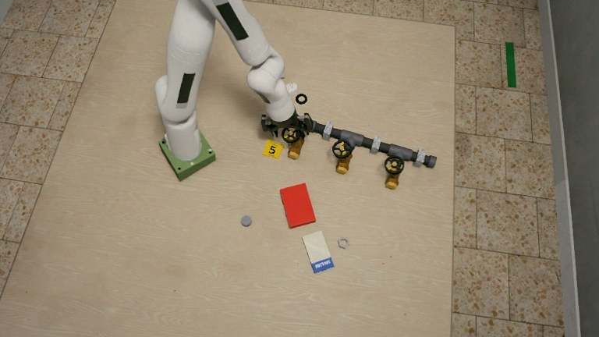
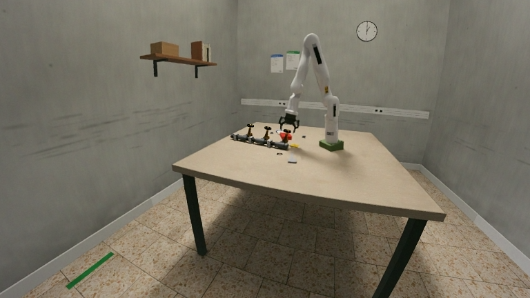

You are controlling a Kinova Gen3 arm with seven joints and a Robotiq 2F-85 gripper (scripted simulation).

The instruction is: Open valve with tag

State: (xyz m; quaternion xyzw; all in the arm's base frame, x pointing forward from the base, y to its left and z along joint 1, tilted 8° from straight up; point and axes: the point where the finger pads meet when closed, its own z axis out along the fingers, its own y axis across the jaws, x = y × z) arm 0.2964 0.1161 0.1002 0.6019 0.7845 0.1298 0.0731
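A grey pipe (image 1: 362,140) (image 2: 257,141) lies on the table and carries three brass valves with black handwheels. The left valve (image 1: 292,135) (image 2: 286,132) has a yellow tag (image 1: 272,149) (image 2: 295,145) marked 5 beside it. The middle valve (image 1: 345,149) (image 2: 267,128) and the right valve (image 1: 388,169) (image 2: 249,126) stand further along the pipe. My gripper (image 1: 286,125) (image 2: 289,124) is open, pointing down, with its fingers straddling the left valve's handwheel just above it.
A black ring (image 1: 301,98) (image 2: 279,154) lies behind the pipe. A red block (image 1: 297,204), a white-and-blue card (image 1: 317,251) (image 2: 292,158), a grey disc (image 1: 246,221) and a grey nut (image 1: 342,239) lie in front. The arm's green base (image 1: 187,157) (image 2: 330,145) stands to the left.
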